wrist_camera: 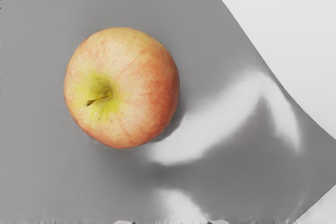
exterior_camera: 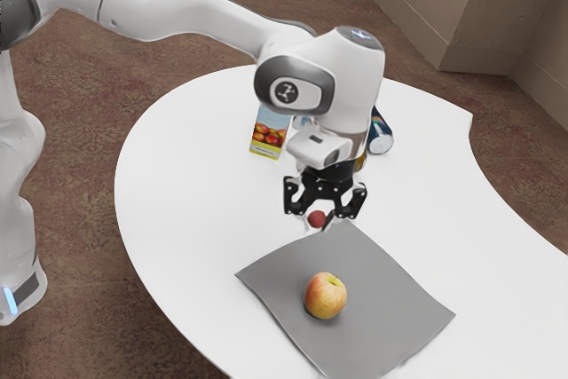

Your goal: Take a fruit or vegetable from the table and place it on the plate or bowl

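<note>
Red-and-yellow round apple [exterior_camera: 326, 296] [wrist_camera: 121, 87] sits stem-up on a grey square plate [exterior_camera: 390, 308] [wrist_camera: 52, 182], near its middle. The plate lies on the white curved bench [exterior_camera: 195, 193] [wrist_camera: 283, 24]. The black fingers [exterior_camera: 358, 201] hang above the plate's far corner, spread apart, well clear of the apple. A small red round thing [exterior_camera: 316, 217] shows at the fingertips; contact cannot be told. Beyond the arm are a fruit-printed carton [exterior_camera: 269, 135] and a dark blue can [exterior_camera: 382, 133] on its side.
</note>
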`<state>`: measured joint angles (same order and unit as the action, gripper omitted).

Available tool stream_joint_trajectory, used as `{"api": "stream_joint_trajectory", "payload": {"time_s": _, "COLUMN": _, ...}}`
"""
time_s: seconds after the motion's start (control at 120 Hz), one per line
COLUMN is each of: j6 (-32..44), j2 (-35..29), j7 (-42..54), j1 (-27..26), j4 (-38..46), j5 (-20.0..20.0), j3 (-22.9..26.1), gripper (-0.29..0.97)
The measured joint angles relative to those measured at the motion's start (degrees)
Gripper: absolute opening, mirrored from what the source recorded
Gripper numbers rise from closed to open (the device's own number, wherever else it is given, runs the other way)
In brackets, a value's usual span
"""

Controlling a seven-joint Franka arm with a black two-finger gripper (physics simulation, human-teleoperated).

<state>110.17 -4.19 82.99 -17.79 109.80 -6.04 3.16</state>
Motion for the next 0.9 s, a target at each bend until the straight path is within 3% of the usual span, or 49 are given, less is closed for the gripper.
{"api": "stream_joint_trajectory", "payload": {"time_s": 0.167, "j6": 0.65, "j2": 0.69, "j7": -0.14, "j1": -0.47, "j4": 0.0, "j5": 0.16, "j3": 0.12, "gripper": 0.18}}
{"api": "stream_joint_trajectory", "payload": {"time_s": 0.283, "j6": 1.13, "j2": 1.21, "j7": -0.18, "j1": -1.16, "j4": -0.11, "j5": 0.26, "j3": 0.17, "gripper": 0.45}}
{"api": "stream_joint_trajectory", "payload": {"time_s": 0.417, "j6": 1.46, "j2": 1.24, "j7": -0.13, "j1": -1.09, "j4": -0.48, "j5": 0.31, "j3": 0.18, "gripper": 0.59}}
{"api": "stream_joint_trajectory", "payload": {"time_s": 0.542, "j6": 1.49, "j2": -1.53, "j7": -0.25, "j1": -0.01, "j4": -0.32, "j5": 0.15, "j3": 0.17, "gripper": 0.64}}
{"api": "stream_joint_trajectory", "payload": {"time_s": 0.617, "j6": 0.13, "j2": -5.49, "j7": -0.42, "j1": 5.1, "j4": -0.57, "j5": 0.27, "j3": -0.06, "gripper": 0.66}}
{"api": "stream_joint_trajectory", "payload": {"time_s": 0.683, "j6": -1.29, "j2": -3.7, "j7": -0.47, "j1": 7.42, "j4": -3.07, "j5": 1.43, "j3": -0.28, "gripper": 0.67}}
{"api": "stream_joint_trajectory", "payload": {"time_s": 0.9, "j6": -5.23, "j2": -2.36, "j7": -0.49, "j1": 7.52, "j4": -6.25, "j5": 3.32, "j3": -0.47, "gripper": 0.68}}
